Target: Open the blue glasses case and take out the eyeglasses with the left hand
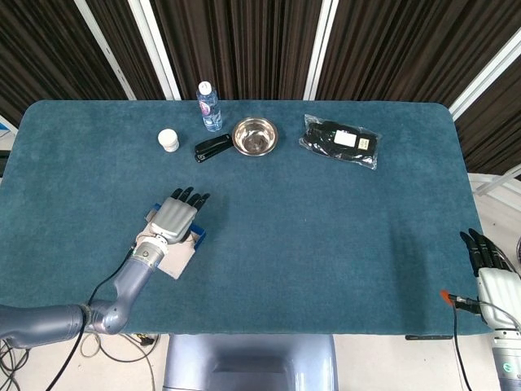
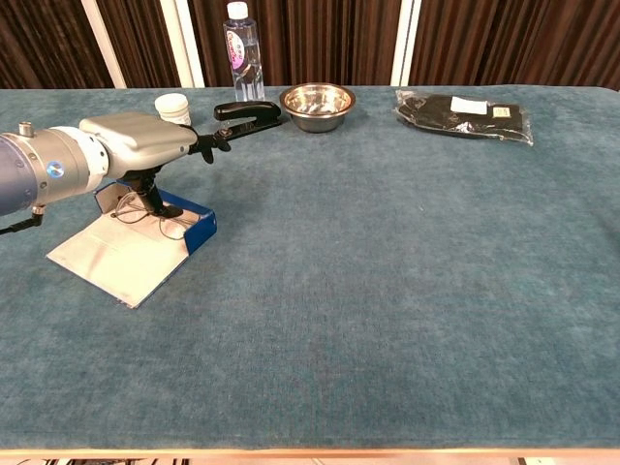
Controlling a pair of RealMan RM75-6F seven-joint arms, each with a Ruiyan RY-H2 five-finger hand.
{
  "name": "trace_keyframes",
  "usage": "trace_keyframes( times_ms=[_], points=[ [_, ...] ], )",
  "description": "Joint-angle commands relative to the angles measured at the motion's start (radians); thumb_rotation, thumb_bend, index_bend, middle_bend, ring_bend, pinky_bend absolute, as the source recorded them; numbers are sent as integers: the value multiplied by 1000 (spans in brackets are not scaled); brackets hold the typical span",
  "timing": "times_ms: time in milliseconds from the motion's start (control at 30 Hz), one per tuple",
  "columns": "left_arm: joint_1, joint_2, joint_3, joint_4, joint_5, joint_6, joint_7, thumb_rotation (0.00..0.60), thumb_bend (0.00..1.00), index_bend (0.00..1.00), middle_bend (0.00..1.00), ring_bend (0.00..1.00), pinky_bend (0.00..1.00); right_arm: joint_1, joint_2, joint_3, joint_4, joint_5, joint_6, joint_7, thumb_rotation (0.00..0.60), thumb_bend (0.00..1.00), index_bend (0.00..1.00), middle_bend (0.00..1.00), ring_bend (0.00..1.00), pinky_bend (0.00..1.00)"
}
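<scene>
**A:** Where do things stand with the blue glasses case (image 2: 184,226)?

**B:** It lies open near the desk's left front, pale lid flap spread flat toward the edge. The eyeglasses (image 2: 145,215) look like a thin wire frame sitting in the blue tray. The left hand (image 2: 145,143) hovers right over it, fingers stretched forward and one dark digit reaching down into the tray. Whether that digit has pinched the frame, I can't tell.

**A:** What's the risk?

**B:** I'd judge the frame is thin and springy, so a single digit could hook it and flick it out, or press a lens against the tray wall. The case is light and sits loose on cloth; a sideways pull may drag the whole case instead of freeing the glasses. The hand also blocks the head view of the tray, so the operator is half blind.

**A:** And the right hand (image 1: 488,269)?

**B:** Off past the desk's right edge, fingers extended, holding nothing.

**A:** The surroundings?

**B:** The desk (image 1: 326,244) is covered in teal velvety cloth. Along the far side stand a water bottle (image 1: 208,106), a small white jar (image 1: 168,140), a black stapler (image 1: 212,149), a steel bowl (image 1: 255,136) and a black packet (image 1: 340,140) in clear wrap. Dark pleated curtains hang behind.
</scene>
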Motion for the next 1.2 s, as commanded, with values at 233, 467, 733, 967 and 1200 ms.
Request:
trace_keyframes(
  times_ms=[233,467,733,967,1200],
  points=[
    [-7,-21,-22,39,-35,7,14,600,313,23,149,38,127,0,0,0,-1,0,0,1,600,135,0,0,0,238],
    [-8,-31,-30,71,-55,11,25,600,313,28,150,38,127,1,2,1,-3,2,-2,5,600,136,0,0,0,238],
    [-3,-31,-37,90,-68,20,33,600,313,37,155,38,126,1,3,2,-5,3,-3,2,600,136,0,0,0,237],
    [4,-17,-53,89,-79,14,15,600,313,44,169,38,127,1,3,2,-5,4,-3,2,600,136,0,0,0,238],
    [10,28,-69,46,-72,-26,-42,600,245,80,302,40,127,0,3,1,-5,4,-3,3,600,136,0,0,0,238]
  ],
)
